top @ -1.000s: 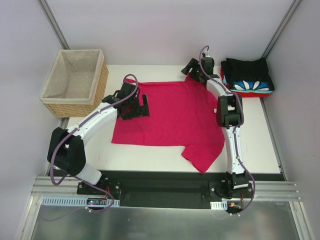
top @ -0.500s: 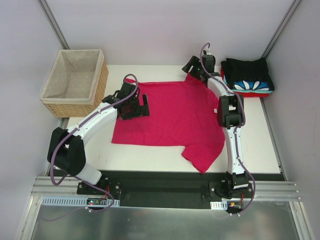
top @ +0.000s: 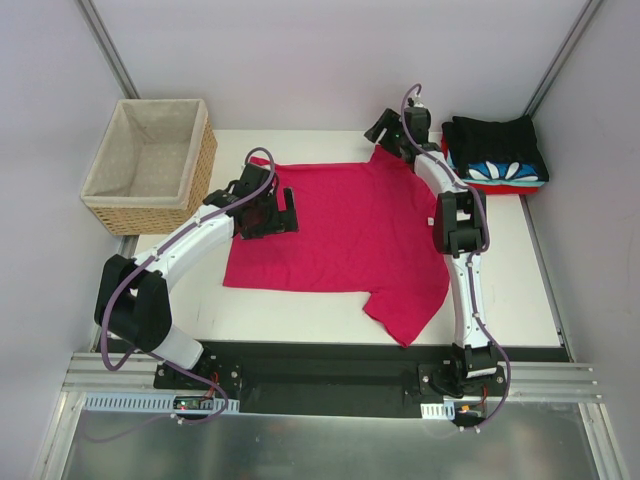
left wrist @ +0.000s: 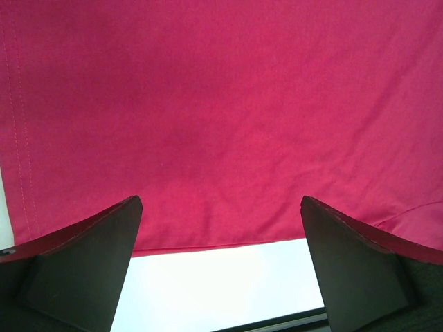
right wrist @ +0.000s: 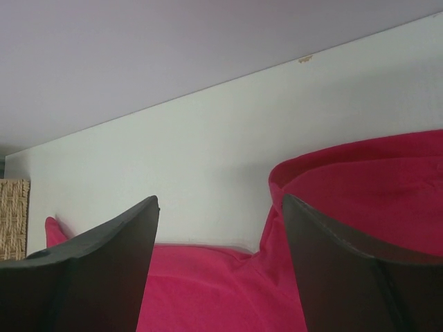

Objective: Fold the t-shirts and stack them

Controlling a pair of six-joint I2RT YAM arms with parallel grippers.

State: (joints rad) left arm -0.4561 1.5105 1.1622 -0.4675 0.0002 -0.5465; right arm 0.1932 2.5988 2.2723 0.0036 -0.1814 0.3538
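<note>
Tabletop (top: 300,310): tee (top: 350,225) under (not between) left jaws

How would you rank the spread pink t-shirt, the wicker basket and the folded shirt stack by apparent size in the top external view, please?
1. spread pink t-shirt, clearly largest
2. wicker basket
3. folded shirt stack, smallest

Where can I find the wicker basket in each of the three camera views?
Top external: the wicker basket stands at the upper left, left of the crimson-pink t-shirt.
Left wrist: not in it.
Right wrist: only a woven strip at the far left edge.
Shared landmark: the crimson-pink t-shirt, which also fills the left wrist view and lies low in the right wrist view.
</note>
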